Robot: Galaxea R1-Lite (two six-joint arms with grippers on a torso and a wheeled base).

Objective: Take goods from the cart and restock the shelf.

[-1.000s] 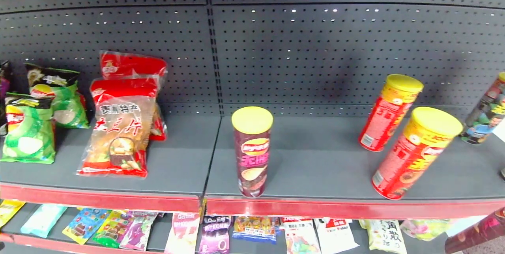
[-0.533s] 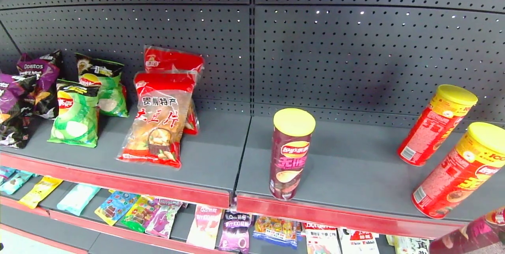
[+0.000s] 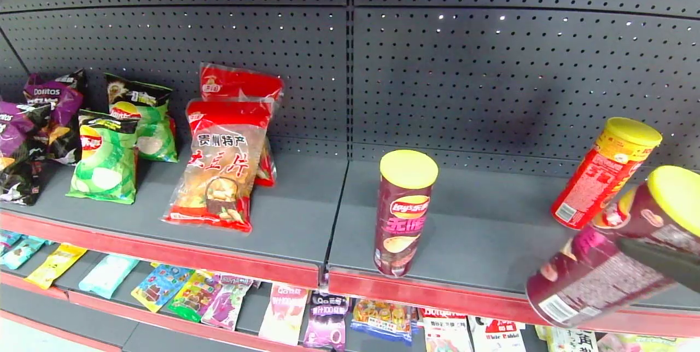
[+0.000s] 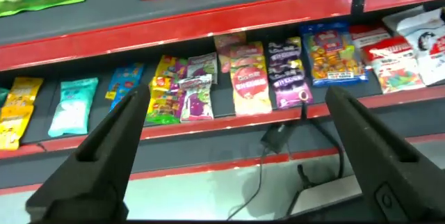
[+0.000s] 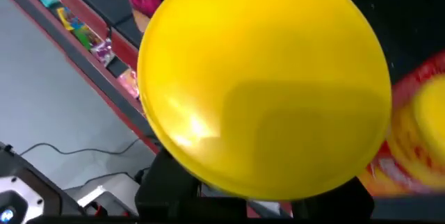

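The upper shelf (image 3: 290,221) is a grey deck with a red front lip, backed by a dark pegboard panel (image 3: 465,78).

At the far left of the head view, purple chip bags (image 3: 33,122) lean against the panel. Just to their right stand green chip bags (image 3: 106,160), one in front of the other. Left of centre are two clear snack bags (image 3: 221,171) with red tops; the front one leans back on the rear one.

Right of centre, a standing maroon can (image 3: 404,212) with a yellow lid sits upright at the shelf's front lip. At the right, a red can (image 3: 601,174) with a yellow lid stands farther back on the deck.

In the lower right corner, the held maroon can (image 3: 601,253) is tilted, its yellow lid toward the upper right and its base over the red lip. It is off the deck. The right gripper (image 3: 656,256) is clamped on it, with one dark finger lying across the can body.

The lower shelf (image 3: 82,308) carries a row of small packets (image 3: 284,314) lying flat.

In the left wrist view, the left gripper (image 4: 236,95) has its fingers spread wide with nothing between them. It faces the packet row, and a cable (image 4: 278,140) hangs below that shelf.

In the right wrist view, the held can's yellow lid (image 5: 264,85) faces the camera. A red can shows at the right edge.
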